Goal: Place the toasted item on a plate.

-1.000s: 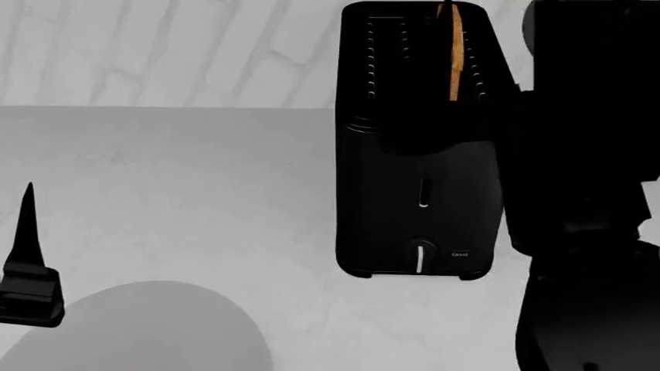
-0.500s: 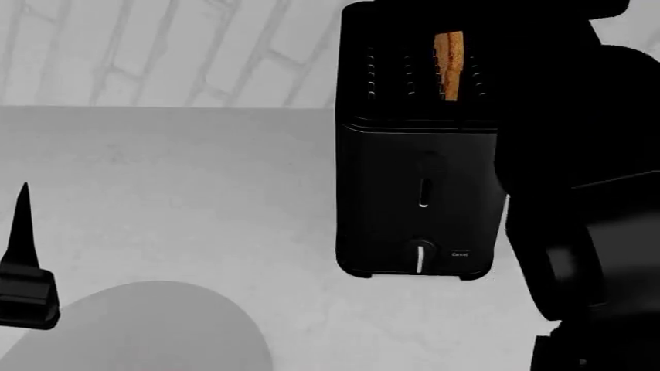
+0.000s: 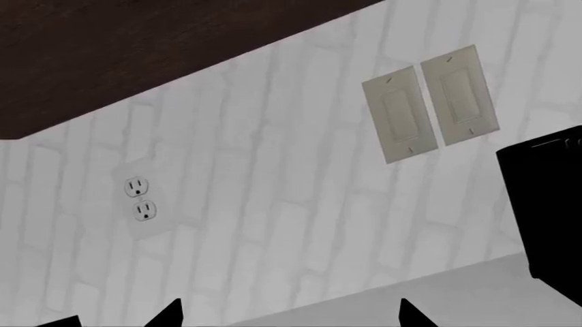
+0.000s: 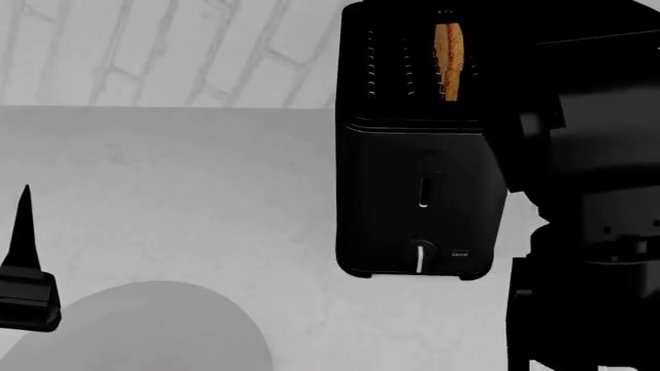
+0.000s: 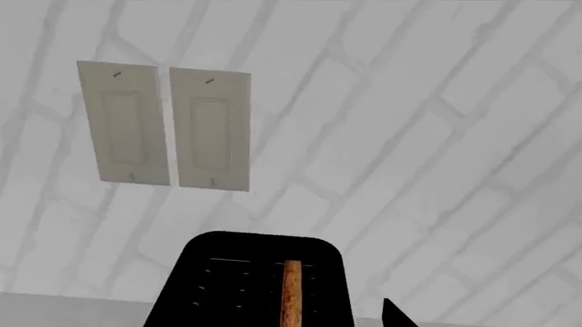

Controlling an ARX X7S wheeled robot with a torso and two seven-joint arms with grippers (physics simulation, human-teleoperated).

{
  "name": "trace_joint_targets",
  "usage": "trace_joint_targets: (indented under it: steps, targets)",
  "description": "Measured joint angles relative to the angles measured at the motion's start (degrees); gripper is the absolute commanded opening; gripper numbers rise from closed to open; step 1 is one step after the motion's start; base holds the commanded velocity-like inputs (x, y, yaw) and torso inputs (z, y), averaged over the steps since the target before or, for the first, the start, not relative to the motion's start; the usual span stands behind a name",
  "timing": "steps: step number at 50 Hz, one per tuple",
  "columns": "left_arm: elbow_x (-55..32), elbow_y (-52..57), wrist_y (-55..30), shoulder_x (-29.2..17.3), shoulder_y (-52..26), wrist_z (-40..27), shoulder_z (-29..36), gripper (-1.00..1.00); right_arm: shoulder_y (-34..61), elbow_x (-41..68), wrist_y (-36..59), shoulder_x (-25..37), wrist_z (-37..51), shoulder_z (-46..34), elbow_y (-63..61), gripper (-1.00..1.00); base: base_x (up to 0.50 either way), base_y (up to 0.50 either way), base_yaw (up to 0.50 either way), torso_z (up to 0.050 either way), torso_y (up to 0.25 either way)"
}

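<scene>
Head view: toast [image 4: 447, 60] upright in toaster [image 4: 421, 166] slot; plate [image 4: 144, 328] near-left; right tool's state unclear.

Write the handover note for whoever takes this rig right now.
Left tool: idle above the counter by the plate, holding nothing; two fingertips show, well apart, so it looks open.
Right tool: only a fingertip shows in the right wrist view, near the toaster top; state unclear.
Toast: standing in a toaster slot, not gripped.
Plate: on the counter, front left of the toaster, bare.
Done: nothing placed yet.
Left: grip the toast, lift it out, lay it on the plate.
</scene>
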Motion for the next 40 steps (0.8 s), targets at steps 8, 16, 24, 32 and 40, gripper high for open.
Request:
trace_joint_targets:
  steps: [8,16,24,32,40]
  targets:
    - [-0.10,-0.15,0.20,0.00,0.06,-0.13,0.12,1.00,2.60,-0.42,-2.36,-1.15,-0.34,-0.03,8.25,1.00,0.00,0.00,0.00,0.000,0.000]
    - [-0.37,0.18,-0.05,-0.11,0.24,-0.12,-0.02,1.00,4.87,-1.47,-6.96,-2.14,-1.20,-0.88,18.24,1.00,0.00,0.00,0.00,0.000,0.000]
    - [-0.61,0.62,-0.55,-0.31,0.24,-0.12,-0.18,1.00,6.74,-2.57,-12.10,-2.83,-1.92,-1.65,27.73,1.00,0.00,0.00,0.00,0.000,0.000]
    - [-0.77,0.77,-0.85,-0.40,0.12,-0.19,-0.11,1.00,8.65,-3.40,-17.17,-3.74,-2.78,-2.32,36.36,1.00,0.00,0.00,0.00,0.000,0.000]
    - [-0.90,0.87,-0.97,-0.45,0.19,-0.30,-0.10,1.00,11.41,-4.45,-23.45,-5.31,-4.05,-3.17,46.91,1.00,0.00,0.00,0.00,0.000,0.000]
